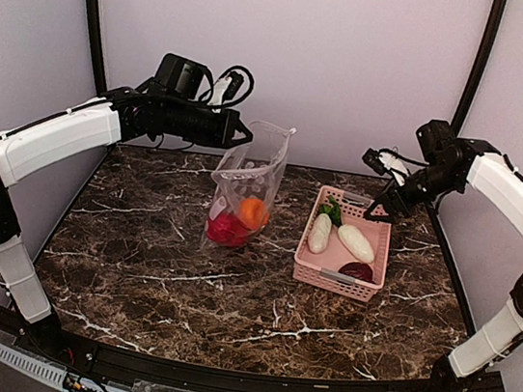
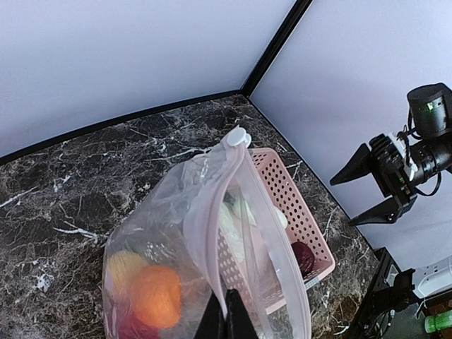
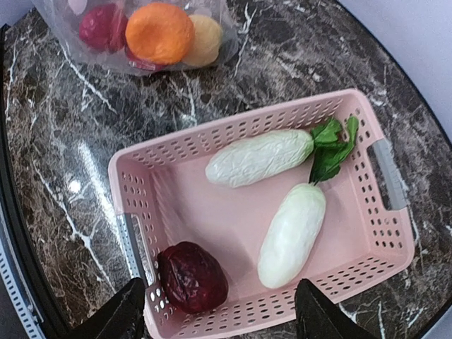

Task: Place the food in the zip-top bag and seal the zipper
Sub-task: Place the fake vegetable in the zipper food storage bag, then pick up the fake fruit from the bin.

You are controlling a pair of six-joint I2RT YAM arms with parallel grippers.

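The clear zip-top bag (image 1: 246,189) hangs upright above the table, mouth open. My left gripper (image 1: 243,135) is shut on its top edge by the whitish zipper strip (image 2: 205,212). Inside lie an orange (image 1: 252,211), a red piece (image 1: 225,230) and a yellow fruit (image 2: 124,267). The pink basket (image 1: 374,261) holds two white oblong pieces (image 3: 260,157) (image 3: 292,234), a green leafy piece (image 3: 330,145) and a dark red piece (image 3: 191,277). My right gripper (image 1: 378,203) is open and empty, hovering above the basket's far right edge (image 3: 219,314).
Purple walls with black corner posts close in the table at the back and sides. Cables sit behind the left arm (image 1: 229,82). The dark marble tabletop (image 1: 228,299) runs from the bag and basket to the near edge.
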